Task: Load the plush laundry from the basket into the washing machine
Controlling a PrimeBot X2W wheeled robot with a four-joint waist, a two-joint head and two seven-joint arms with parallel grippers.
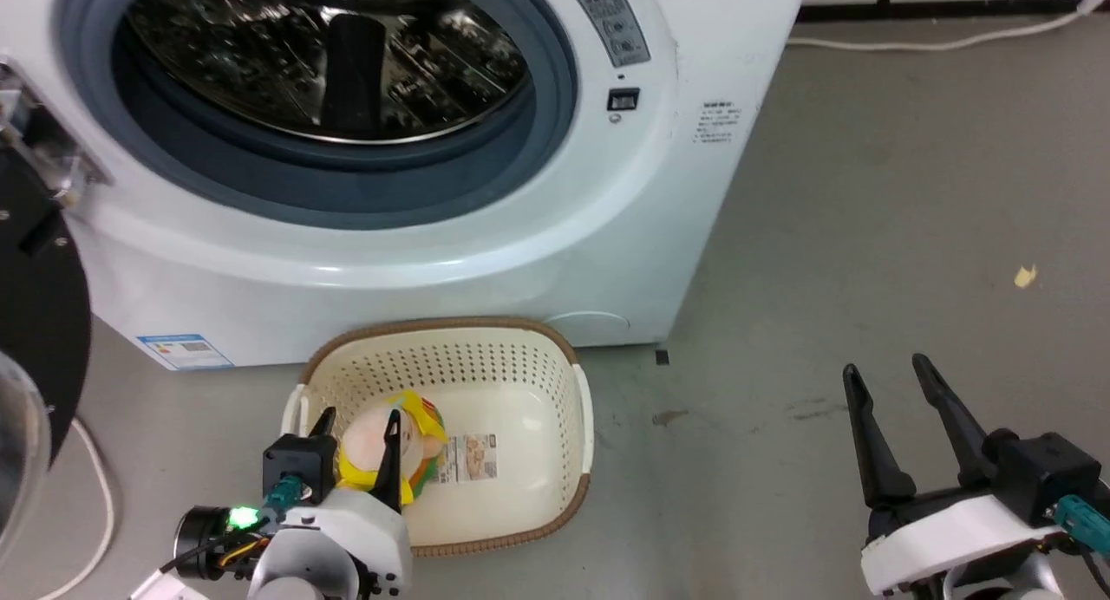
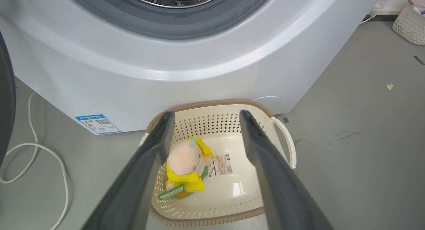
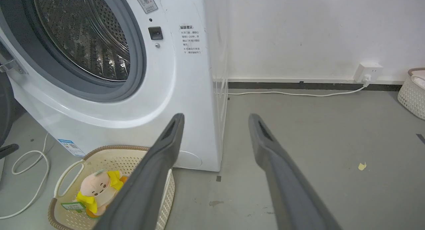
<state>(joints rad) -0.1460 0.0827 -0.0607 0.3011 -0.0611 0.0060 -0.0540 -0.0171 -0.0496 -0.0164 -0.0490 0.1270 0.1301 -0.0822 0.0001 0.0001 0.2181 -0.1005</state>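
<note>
Two grippers, both spread and grasping nothing. The left gripper (image 1: pixel 361 414) hangs over the plush laundry (image 1: pixel 368 444) at the left side of the basket (image 1: pixel 442 324); the right gripper (image 1: pixel 886 366) hangs well apart, over the floor (image 1: pixel 867 192).

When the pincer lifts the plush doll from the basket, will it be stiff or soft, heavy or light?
Probably soft: the plush doll looks stuffed, so the left pincer may sink into its round head. Likely light, being small and cloth. Its big round head may make it tip or roll in the basket if pushed.
</note>
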